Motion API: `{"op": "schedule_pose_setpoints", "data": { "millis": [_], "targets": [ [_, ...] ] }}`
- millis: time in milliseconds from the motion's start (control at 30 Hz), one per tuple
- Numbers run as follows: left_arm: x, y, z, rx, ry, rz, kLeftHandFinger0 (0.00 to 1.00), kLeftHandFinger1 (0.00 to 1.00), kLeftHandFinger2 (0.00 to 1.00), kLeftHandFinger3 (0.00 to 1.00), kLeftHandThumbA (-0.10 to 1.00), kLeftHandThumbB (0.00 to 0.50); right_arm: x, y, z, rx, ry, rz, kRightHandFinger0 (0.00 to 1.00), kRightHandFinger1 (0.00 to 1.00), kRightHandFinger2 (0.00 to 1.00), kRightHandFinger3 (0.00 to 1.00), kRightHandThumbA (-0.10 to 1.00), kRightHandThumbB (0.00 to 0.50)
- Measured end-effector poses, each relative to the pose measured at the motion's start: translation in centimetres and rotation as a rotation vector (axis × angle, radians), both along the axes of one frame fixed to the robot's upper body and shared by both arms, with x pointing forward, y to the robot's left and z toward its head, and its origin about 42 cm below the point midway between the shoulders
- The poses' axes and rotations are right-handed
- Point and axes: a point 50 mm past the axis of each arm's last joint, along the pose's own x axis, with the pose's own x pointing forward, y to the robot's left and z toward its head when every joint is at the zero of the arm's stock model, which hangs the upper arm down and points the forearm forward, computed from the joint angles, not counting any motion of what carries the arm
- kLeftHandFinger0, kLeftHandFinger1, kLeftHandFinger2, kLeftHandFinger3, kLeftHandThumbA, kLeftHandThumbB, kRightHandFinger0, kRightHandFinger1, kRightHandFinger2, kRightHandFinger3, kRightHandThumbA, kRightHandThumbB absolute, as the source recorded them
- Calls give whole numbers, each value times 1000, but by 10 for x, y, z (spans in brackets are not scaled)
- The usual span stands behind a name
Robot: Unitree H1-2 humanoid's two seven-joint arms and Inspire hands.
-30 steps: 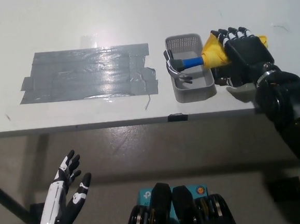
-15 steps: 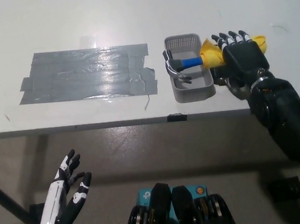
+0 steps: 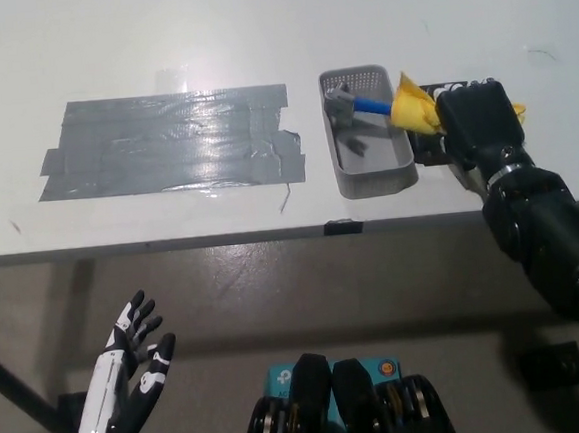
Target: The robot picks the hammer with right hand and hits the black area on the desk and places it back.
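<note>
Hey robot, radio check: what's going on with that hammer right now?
Right hand shut on hammer handle. Head lifted, over grey basket. Left hand open, low, below desk. Grey tape patch unobstructed.

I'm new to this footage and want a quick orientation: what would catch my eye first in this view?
Probably the black right hand, closed around the yellow grip of the hammer, whose blue shaft and metal head hang over the grey basket at the table's right. Next, the wide patch of grey tape on the white table, left of the basket. The white left hand rests open below the table edge, lower left.
</note>
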Motion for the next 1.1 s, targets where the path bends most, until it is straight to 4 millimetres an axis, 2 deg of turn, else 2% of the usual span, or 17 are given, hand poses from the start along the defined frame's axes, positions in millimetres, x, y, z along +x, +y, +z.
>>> {"op": "schedule_pose_setpoints", "data": {
  "millis": [67, 133, 167, 267, 300, 333, 433, 467, 500, 567, 600, 700, 767, 800, 900, 1000, 1100],
  "targets": [
    [0, 0, 0, 0, 0, 0, 697, 861, 975, 1000, 749, 3, -1, -1, -1, 8, -23, 14, 0, 30, 509, 157, -100, 195],
    [0, 0, 0, 0, 0, 0, 673, 843, 958, 1000, 750, 0, -1, -1, -2, 21, -42, 27, 0, 157, 633, 231, -100, 153],
    [0, 0, 0, 0, 0, 0, 670, 840, 956, 1000, 746, 0, -2, -1, -2, 36, -50, 35, 0, 245, 713, 332, -100, 134],
    [0, 0, 0, 1, 0, -2, 659, 827, 938, 1000, 751, 0, -1, 0, 2, 133, -69, 51, 0, 425, 748, 808, -100, 102],
    [0, 0, 0, 1, -1, -3, 644, 814, 925, 1000, 735, 0, -1, 1, 3, 174, -70, 54, 1, 454, 758, 880, -100, 95],
    [1, -1, 1, 1, -2, -3, 644, 819, 929, 1000, 742, 3, 0, 1, 5, 209, -70, 52, 20, 477, 783, 907, -100, 101],
    [2, -1, 1, 1, -4, -3, 618, 797, 907, 1000, 770, 0, 2, 3, 10, 327, -51, 33, 24, 488, 839, 910, -100, 98],
    [2, -1, 1, 1, -4, -3, 616, 794, 905, 1000, 769, 0, 2, 3, 12, 366, -43, 27, 15, 434, 815, 873, -100, 111],
    [2, -1, 1, 1, -4, -3, 612, 791, 903, 1000, 769, 0, 2, 4, 14, 399, -33, 23, 0, 382, 819, 857, -100, 94],
    [2, -1, 1, 1, -4, -3, 605, 786, 900, 1000, 764, 0, 3, 5, 20, 466, -19, 15, 0, 438, 888, 903, -100, 93],
    [2, -1, 1, 1, -3, -3, 588, 774, 892, 1000, 749, 0, 3, 5, 22, 494, -11, 9, 5, 456, 890, 905, -100, 91],
    [2, -1, 1, 1, -3, -3, 561, 754, 879, 1000, 726, 0, 5, 1, 30, 585, 12, -9, 0, 424, 824, 804, -100, 91],
    [2, -1, 1, 1, -2, -3, 540, 737, 866, 1000, 698, 0, 6, -3, 34, 635, 29, -22, 28, 463, 832, 779, -100, 103],
    [2, -1, 1, 1, -1, -2, 538, 735, 864, 1000, 698, 0, 7, -5, 36, 666, 40, -31, 12, 460, 824, 779, -100, 101],
    [2, -1, 1, 1, -1, -2, 530, 729, 857, 1000, 703, 0, 8, -14, 45, 765, 71, -60, 0, 481, 852, 813, -100, 86],
    [2, -1, 1, 1, -1, -2, 525, 729, 858, 1000, 732, 0, 8, -21, 54, 842, 99, -73, 94, 617, 941, 947, -100, 80],
    [2, -1, 1, 1, -1, -2, 522, 725, 859, 1000, 727, 0, 8, -32, 68, 911, 136, -75, 46, 587, 912, 967, -100, 89]
  ]
}}
